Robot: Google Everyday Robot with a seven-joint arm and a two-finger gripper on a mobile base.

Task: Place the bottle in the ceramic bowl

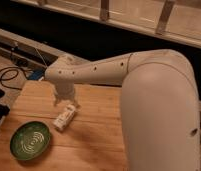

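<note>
My gripper [67, 102] hangs at the end of my long white arm, just above the upper end of the small white plastic bottle [64, 118]. It is released, not clenched. The bottle lies on its side on the pale wooden slatted tabletop [101, 127], aslant, with its lower end pointing toward the shallow round dark-green ceramic bowl [19, 136]. The bowl sits near it at the table's front left, apart from the bottle and with nothing in it. As I judge it, the step in hand is the grasp, and nothing suggests I have the bottle yet. To do it well I should come straight down over the bottle's middle rather than its end and close across its narrow width, square to its long axis, so it neither rolls nor pivots out. I should lift only enough to clear the bowl's rim, carry it down-left, and let go low over the centre.
</note>
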